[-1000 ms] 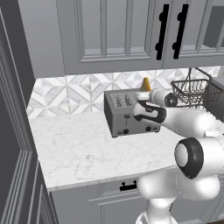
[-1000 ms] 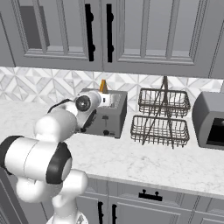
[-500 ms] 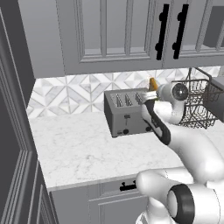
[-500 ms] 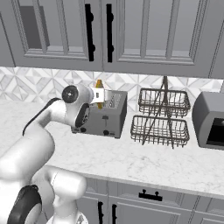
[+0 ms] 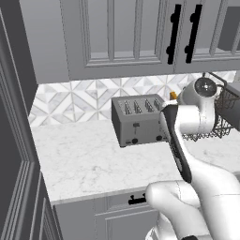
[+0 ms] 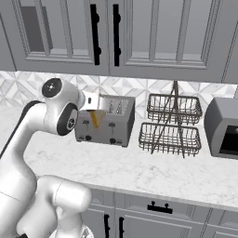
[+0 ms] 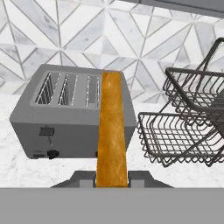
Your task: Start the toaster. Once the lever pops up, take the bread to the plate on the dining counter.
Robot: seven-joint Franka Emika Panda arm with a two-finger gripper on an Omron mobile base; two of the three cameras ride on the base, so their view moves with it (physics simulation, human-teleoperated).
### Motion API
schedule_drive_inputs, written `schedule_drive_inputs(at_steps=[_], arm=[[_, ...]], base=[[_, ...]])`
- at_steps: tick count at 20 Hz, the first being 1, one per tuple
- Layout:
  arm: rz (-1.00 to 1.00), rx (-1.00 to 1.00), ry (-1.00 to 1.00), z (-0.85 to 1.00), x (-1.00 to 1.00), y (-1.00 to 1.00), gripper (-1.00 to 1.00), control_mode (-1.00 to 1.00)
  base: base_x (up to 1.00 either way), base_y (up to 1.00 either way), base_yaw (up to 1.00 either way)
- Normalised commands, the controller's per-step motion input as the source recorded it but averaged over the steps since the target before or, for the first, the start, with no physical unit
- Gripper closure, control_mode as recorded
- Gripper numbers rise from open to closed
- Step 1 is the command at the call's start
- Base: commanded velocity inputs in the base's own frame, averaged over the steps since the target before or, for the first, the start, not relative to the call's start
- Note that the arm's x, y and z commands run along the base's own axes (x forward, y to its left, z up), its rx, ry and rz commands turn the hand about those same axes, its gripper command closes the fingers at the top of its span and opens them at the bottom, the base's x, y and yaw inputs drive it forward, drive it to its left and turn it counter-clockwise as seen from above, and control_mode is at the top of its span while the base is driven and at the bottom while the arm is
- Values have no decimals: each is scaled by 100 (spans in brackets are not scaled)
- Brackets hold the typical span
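The gripper is clamped tight on the bread, its two dark finger tips pressed against the slice's near end at 6 o'clock of the hand view. From there the orange-tan slice runs straight away toward 12 o'clock — its long axis in line with the gripper's reach, its far end pointing at the toaster and the tiled wall behind. The bread is clear of the slots, lifted in front of the toaster's right part and overlapping it in the hand view. In the right base view the bread hangs below the hand in front of the toaster's front face, its long axis near upright with a slight lean, free end down. In the left base view just a small orange corner peeks out past the arm at the toaster's 3 o'clock side. The toaster stands on the marble worktop, slots up, a dark lever and knobs on its front. A two-tier wire rack stands at the toaster's 3 o'clock in the right base view, with a grey boxy appliance further that way.
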Motion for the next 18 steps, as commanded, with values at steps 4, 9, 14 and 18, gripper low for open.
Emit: schedule_drive_inputs(at_steps=[4, 9, 14, 18], arm=[[-5, 3, 1, 0, -86, 29, 100, -100], [-4, 12, 1, 0, -70, 27, 100, -100], [-5, 6, 1, 0, -48, 39, 100, -100], [4, 0, 2, 12, -43, 6, 100, -100]], base=[[0, 0, 0], [0, 0, 0], [0, 0, 0], [0, 0, 0]])
